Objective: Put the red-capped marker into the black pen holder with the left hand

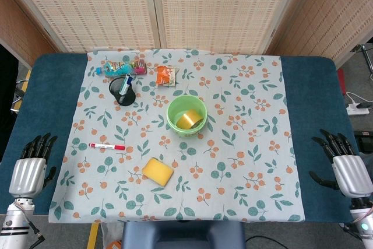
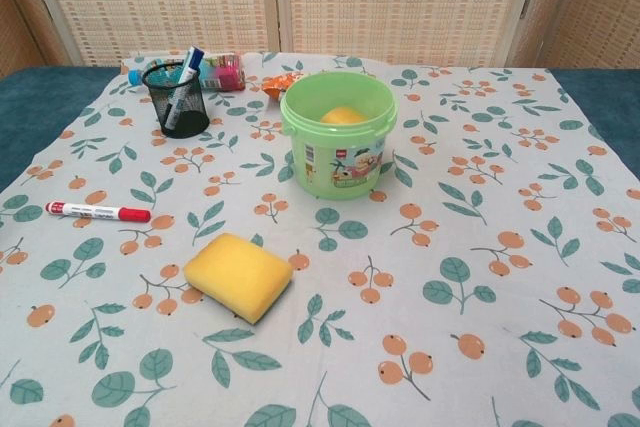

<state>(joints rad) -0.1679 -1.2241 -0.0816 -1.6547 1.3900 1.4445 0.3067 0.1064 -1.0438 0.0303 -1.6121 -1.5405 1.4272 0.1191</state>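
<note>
Marker (image 1: 106, 146) with red cap lies flat on the desk (image 1: 309, 115) — well apart from the black pen holder (image 1: 123, 91). Left hand (image 1: 30, 170) and right hand (image 1: 345, 167) hover at the desk edges — fingers apart, holding nothing.

Woven screen panels (image 1: 204, 4) stand behind the blue worktop (image 1: 309, 132), which carries a floral cloth (image 1: 245, 144).

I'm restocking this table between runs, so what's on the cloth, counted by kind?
Markers: 2, red-capped marker and blue marker
Pen holders: 1, black pen holder
Buckets: 1, green bucket
Sponges: 1, yellow sponge
Bottles: 1, bottle
Snack packets: 1, orange packet
Other items: 1, yellow item in the green bucket
Total: 8
</note>
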